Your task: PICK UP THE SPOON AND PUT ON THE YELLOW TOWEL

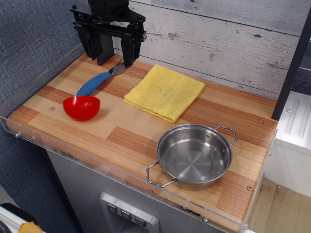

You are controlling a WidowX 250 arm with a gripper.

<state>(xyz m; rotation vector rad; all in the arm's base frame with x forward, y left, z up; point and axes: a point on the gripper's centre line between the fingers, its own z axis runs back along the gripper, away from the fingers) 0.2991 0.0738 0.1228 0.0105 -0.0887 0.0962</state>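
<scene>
The spoon (99,80) lies flat on the wooden table at the back left, its ribbed blue handle pointing toward the front left and its silver head (118,68) toward the back. The yellow towel (164,91) lies folded and flat just right of it, with nothing on it. My black gripper (112,57) hangs open above the back left of the table, its two fingers straddling the area just over the spoon's metal head. It holds nothing.
A red bowl (81,107) sits right at the front end of the spoon's handle. A steel pan (194,155) with two handles stands at the front right. A clear plastic rim (73,155) edges the table's front and left side. A plank wall runs behind.
</scene>
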